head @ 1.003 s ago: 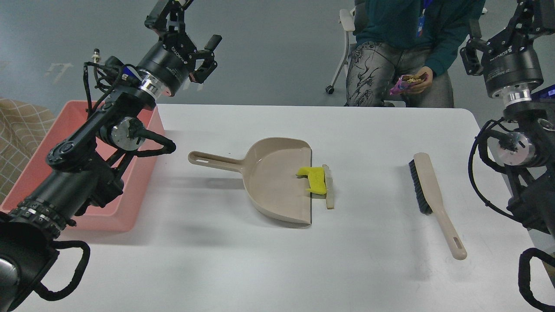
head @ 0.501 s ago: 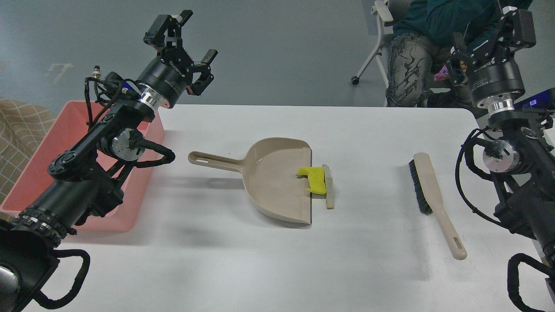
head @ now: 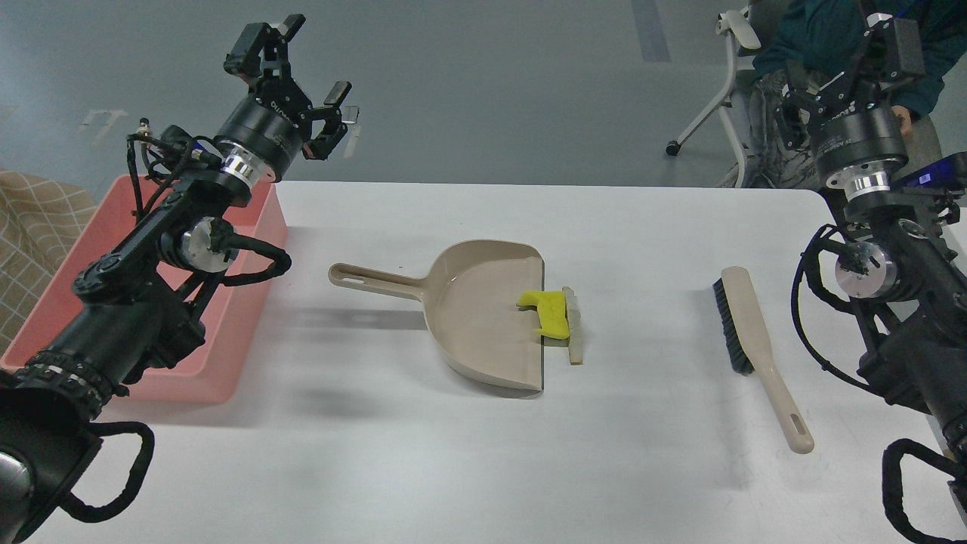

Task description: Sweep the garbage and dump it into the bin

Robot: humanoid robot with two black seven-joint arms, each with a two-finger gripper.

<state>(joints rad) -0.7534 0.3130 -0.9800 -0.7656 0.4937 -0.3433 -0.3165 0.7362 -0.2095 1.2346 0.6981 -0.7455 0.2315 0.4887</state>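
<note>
The garbage lies at the mouth of the beige dustpan (head: 476, 310): the yellow sponge-like piece (head: 550, 311) sits on the pan's lip, and the white bread slice (head: 574, 332) lies against it, just outside on the table. The salmon-pink bin (head: 181, 381) stands at the table's left edge, partly hidden by my left arm. My left gripper (head: 298, 72) is open and empty, raised above the bin's far corner. My right gripper (head: 846, 72) is open and empty, raised above the table's far right corner. A beige brush (head: 744, 332) with dark bristles lies on the table at the right.
The dustpan's handle (head: 370, 279) points left toward the bin. A person on a wheeled chair (head: 725, 75) is behind the table at the far right. A checked cloth (head: 30, 219) lies left of the bin.
My left gripper has moved left and a little down, staying open. My right gripper has come further into view at the top right. The person behind the table has rolled off to the right.
</note>
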